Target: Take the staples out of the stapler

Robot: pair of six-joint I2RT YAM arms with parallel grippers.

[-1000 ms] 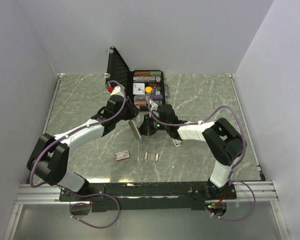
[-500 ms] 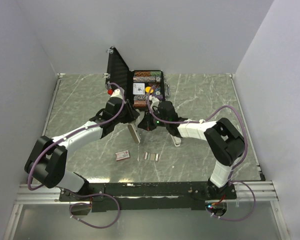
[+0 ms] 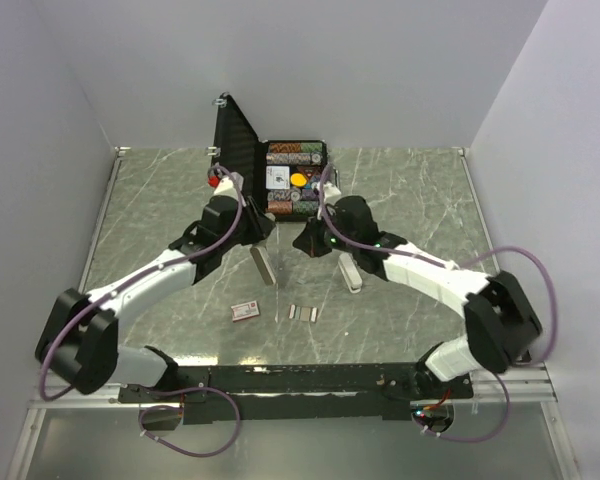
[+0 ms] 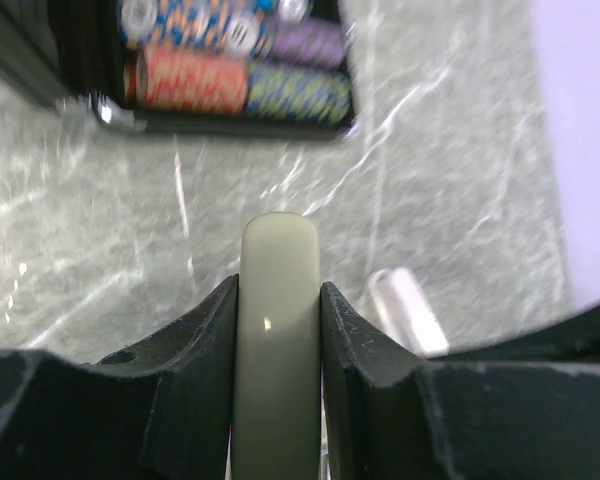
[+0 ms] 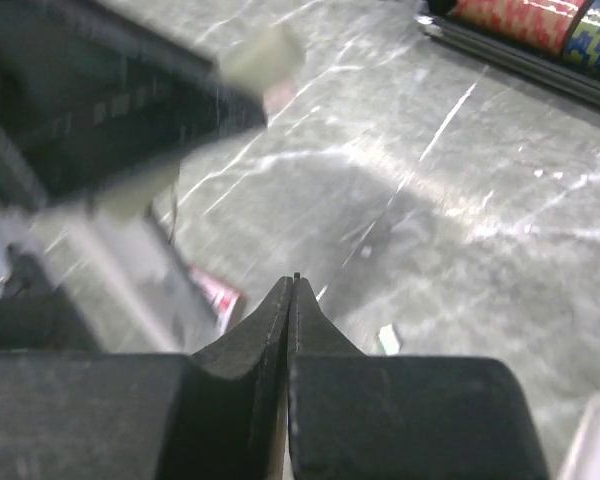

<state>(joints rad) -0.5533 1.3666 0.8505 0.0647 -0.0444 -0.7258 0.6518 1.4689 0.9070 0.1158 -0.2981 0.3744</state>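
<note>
Nearest the arm bases, the staples (image 3: 302, 312) are lying loose on the table (image 3: 410, 200) as short strips, w/ a small red & white box (image 3: 245, 311) just beside them to the left. So part of the unloading is looking done; can't tell if any strips are still sitting inside the stapler.

Further in, the left gripper (image 4: 280, 290) is clamping the beige stapler bar (image 3: 263, 266), holding it tilted above the table. The right gripper (image 5: 292, 283) is pinched shut on nothing, hanging just right of the bar, not touching it. A second, paler stapler part (image 3: 351, 273) is lying on the table under the right arm. Furthest back, an open case (image 3: 235, 135) of chips is standing by the wall.

Next move, prob.: the right gripper is going to need to open & come back to the bar's channel to pull out any leftovers, w/ the left keeping the bar steady.

Vs. a sec ago: the right gripper is backing off from the bar, its elbow swinging out right; the left is shifting the bar slightly left. Staples & box aren't moving.
</note>
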